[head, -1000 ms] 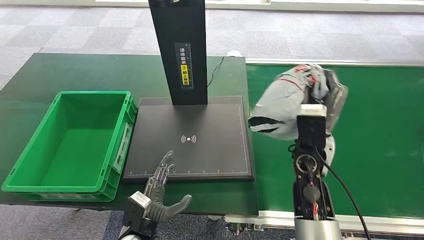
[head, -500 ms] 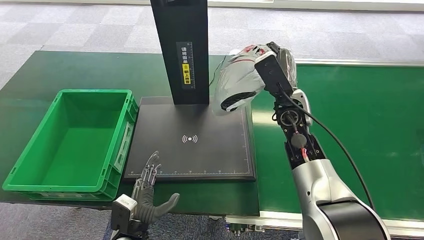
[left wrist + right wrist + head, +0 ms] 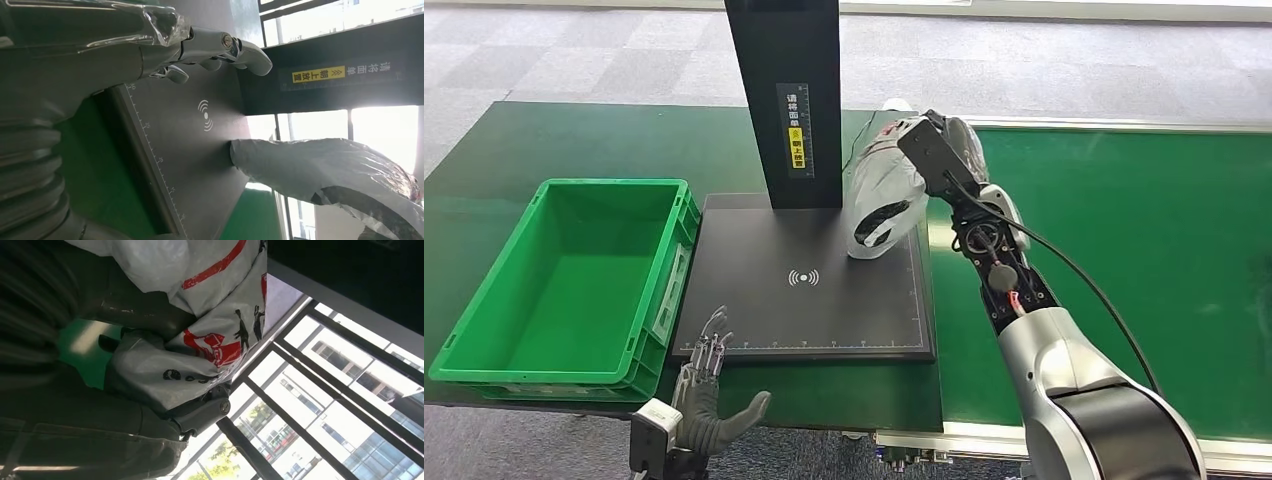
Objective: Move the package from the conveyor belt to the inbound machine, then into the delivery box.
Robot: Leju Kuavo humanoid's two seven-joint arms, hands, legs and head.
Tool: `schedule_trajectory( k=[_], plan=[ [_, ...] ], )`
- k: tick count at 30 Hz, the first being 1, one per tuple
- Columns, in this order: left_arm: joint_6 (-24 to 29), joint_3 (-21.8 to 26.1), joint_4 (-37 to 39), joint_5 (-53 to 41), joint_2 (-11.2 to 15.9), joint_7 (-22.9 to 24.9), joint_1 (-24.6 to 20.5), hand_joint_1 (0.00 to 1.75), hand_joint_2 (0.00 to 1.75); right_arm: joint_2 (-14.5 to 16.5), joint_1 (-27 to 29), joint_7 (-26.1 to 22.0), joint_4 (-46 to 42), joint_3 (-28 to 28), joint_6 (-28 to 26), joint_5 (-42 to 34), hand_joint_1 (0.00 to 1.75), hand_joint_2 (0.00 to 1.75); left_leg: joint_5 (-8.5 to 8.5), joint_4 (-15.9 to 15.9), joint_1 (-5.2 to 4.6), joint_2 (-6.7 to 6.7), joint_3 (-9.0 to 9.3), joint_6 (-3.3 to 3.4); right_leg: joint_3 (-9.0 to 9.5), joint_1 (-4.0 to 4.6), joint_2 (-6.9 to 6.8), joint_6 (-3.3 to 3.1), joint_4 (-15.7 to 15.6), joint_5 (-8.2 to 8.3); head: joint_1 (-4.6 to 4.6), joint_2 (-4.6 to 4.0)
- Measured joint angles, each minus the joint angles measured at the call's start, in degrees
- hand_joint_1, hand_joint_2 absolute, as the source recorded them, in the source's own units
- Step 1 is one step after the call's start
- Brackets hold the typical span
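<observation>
My right hand point(image 3: 944, 140) grips the grey plastic-wrapped package point(image 3: 882, 195), fingers wrapped around its upper end. A second ago I held it over the green conveyor belt point(image 3: 1144, 250); now I have swung it left, so it hangs above the right rear corner of the inbound machine's black scanning plate point(image 3: 754, 310), beside the black post point(image 3: 786, 100). Its lower end looks close to the plate, though I cannot tell if it touches. My left hand point(image 3: 704, 400) is still at the table's near edge, fingers spread, holding nothing. The green delivery box point(image 3: 484, 310) waits; setting down comes next, I judge.
</observation>
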Motion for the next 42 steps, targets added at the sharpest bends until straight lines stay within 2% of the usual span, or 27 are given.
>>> schedule_trajectory(
  k=[5, 8, 12, 22, 27, 30, 36, 42],
  plan=[
    [0.2, 0.0, 0.0, 0.1, 0.2, 0.1, -0.1, 0.00, 1.75, 0.8, 0.2, -1.6, 2.0, 0.5, 6.7, -1.9, 1.75, 1.75, 0.00, 0.0, 0.00, 0.04, 0.03, 0.00, -0.01, 0.00, 0.04, 0.00, 0.0, 0.00, -0.01, 0.00],
    [0.7, -0.2, 0.4, -0.7, 0.3, 0.7, -0.4, 0.00, 1.75, 1.7, 0.8, -2.5, 3.0, 0.9, 7.6, -2.5, 1.74, 1.75, 0.00, 0.0, 0.00, 0.05, 0.03, 0.00, -0.02, 0.00, 0.04, 0.00, 0.0, 0.00, -0.01, 0.00],
    [1.1, -0.2, 0.8, -1.0, 0.4, 1.0, -0.4, 0.00, 1.75, 2.6, 1.0, -2.8, 3.9, 1.1, 8.1, -3.0, 0.03, 1.75, 0.00, 0.0, 0.00, 0.07, 0.03, 0.00, -0.02, 0.00, 0.04, 0.00, 0.0, 0.00, 0.00, 0.00],
    [1.9, -0.1, 2.6, -0.4, 1.2, 1.3, -1.1, 0.00, 1.75, 7.0, 3.3, -4.8, 5.5, 2.7, 20.4, -4.9, 0.00, 1.75, 0.00, 0.0, 0.02, 0.09, 0.04, 0.00, -0.04, 0.03, 0.08, -0.02, 0.0, -0.01, -0.01, 0.00],
    [1.5, 0.3, 4.7, 0.2, 1.8, 0.6, -2.1, 0.00, 1.75, 7.8, 8.5, -7.7, 5.8, 6.1, 21.4, -4.2, 0.00, 1.75, 0.00, 0.0, 0.02, 0.09, 0.04, 0.00, -0.02, 0.02, 0.08, -0.02, 0.0, -0.02, -0.01, 0.00],
    [1.3, 0.5, 5.3, 0.2, 2.0, 0.6, -2.4, 0.00, 1.75, 7.8, 12.4, -10.7, 5.4, 7.4, 18.4, -4.7, 0.00, 1.75, -0.01, 0.0, 0.01, 0.08, 0.04, 0.00, -0.02, 0.01, 0.07, -0.02, 0.0, -0.02, -0.01, 0.00],
    [2.0, 0.7, 5.6, 0.2, 2.4, 0.7, -1.7, 0.00, 1.75, 6.4, 20.3, -15.6, -0.2, 8.2, 3.9, -6.4, 0.00, 1.75, -0.02, 0.0, 0.01, 0.09, 0.04, -0.02, -0.03, 0.01, 0.08, -0.01, 0.0, -0.02, -0.01, 0.00],
    [3.1, 1.4, 3.3, 0.1, 2.5, 1.2, 1.2, 0.00, 1.75, 3.6, 32.5, -17.5, -16.7, 8.6, -6.5, -12.2, 0.00, 1.75, -0.09, 0.0, 0.01, 0.08, 0.02, -0.05, -0.07, 0.02, 0.07, -0.04, 0.0, -0.09, 0.00, 0.00]
  ],
)
